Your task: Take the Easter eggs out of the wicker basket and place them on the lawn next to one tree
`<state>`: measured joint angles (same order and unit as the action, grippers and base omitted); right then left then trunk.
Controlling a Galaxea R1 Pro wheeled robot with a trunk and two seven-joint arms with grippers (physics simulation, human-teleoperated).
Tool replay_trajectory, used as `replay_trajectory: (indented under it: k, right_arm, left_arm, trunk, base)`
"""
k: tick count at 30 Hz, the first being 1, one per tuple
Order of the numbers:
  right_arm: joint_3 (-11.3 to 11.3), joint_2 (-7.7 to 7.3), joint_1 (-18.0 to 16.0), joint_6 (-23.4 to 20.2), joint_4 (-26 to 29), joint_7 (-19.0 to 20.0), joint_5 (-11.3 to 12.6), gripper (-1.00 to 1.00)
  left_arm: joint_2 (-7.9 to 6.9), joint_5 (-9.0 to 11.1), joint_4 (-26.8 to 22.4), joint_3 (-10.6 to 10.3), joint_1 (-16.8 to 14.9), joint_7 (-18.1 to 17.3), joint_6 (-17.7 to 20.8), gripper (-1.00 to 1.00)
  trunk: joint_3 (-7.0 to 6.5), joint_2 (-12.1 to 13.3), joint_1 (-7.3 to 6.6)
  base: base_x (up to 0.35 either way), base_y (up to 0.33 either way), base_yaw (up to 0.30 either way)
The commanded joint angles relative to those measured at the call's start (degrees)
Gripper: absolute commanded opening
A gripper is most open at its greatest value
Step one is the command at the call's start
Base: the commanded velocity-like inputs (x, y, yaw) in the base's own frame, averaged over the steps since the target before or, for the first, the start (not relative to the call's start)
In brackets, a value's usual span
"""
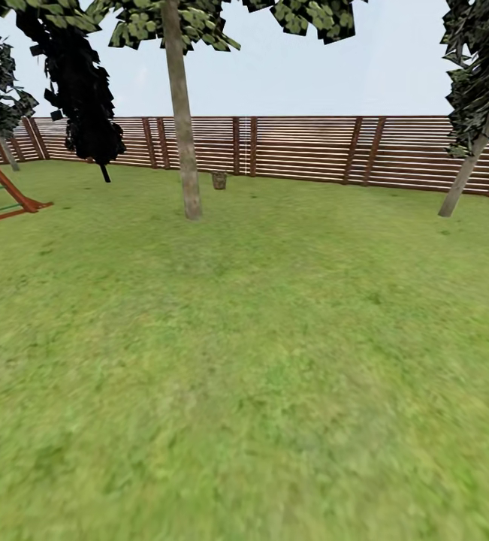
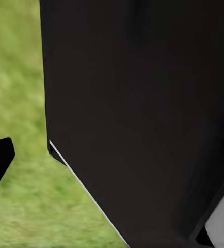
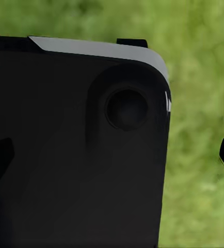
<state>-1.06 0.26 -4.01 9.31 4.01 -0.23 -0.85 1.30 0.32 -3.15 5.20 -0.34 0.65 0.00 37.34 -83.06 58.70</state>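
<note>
Wicker basket [image 1: 219, 180] stands far across the lawn [image 1: 274, 361], by the fence [image 1: 312, 146], just right of the tree [image 1: 184, 128]. Both grippers' states: cannot tell; wrist views blocked by dark robot body.

No readable text, label or number appears anywhere

Flat, even daylight fills the head view under a pale hazy sky [image 1: 312, 68], with no cast shadows or glare. The lawn [image 1: 259, 391] smears into soft blur toward six o'clock, while the fence [image 1: 312, 150] at twelve o'clock stays crisper. Both wrist views show blurred, unfocused grass beside dark robot body panels [image 2: 143, 103].
</note>
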Motion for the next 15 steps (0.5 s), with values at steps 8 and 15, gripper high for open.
replay_trajectory:
  k: [8,15]
  right_arm:
    - [-0.1,0.00,0.0,0.2,-0.1,0.0,0.0,1.00]
    - [-0.1,0.00,0.0,0.1,-0.1,0.0,0.0,1.00]
  left_arm:
    - [0.02,0.0,0.0,0.4,0.0,0.1,0.0,1.00]
    - [0.02,0.0,0.0,0.4,0.0,0.1,0.0,1.00]
  trunk:
    - [0.05,0.0,0.03]
    - [0.05,0.0,0.03]
  base:
    - [0.336,0.000,0.000]
    - [0.336,0.000,0.000]
